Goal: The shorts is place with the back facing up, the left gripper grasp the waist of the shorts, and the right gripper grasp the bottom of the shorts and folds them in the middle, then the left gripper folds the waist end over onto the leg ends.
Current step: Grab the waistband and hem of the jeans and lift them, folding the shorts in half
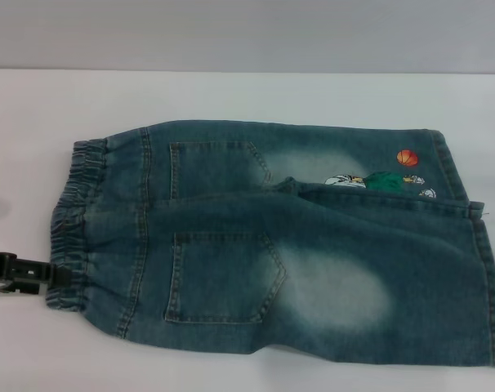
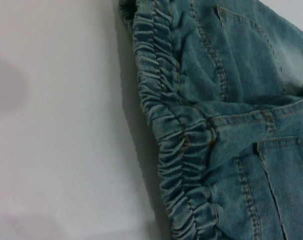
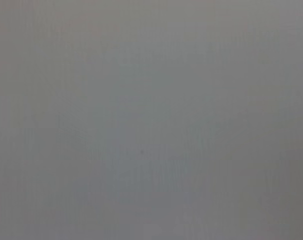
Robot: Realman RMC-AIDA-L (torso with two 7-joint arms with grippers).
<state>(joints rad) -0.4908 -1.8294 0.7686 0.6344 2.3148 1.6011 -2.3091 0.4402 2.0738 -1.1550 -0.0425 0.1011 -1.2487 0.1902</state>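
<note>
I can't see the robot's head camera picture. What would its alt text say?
Blue denim shorts lie back side up on a white table, the gathered waist at left and the leg ends at right. A black left gripper reaches the waist's near corner.

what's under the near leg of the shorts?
The near leg of the shorts lies over the far leg, covering part of its cartoon print. Anything beneath the denim is hidden. The left gripper sits at the waist.
</note>
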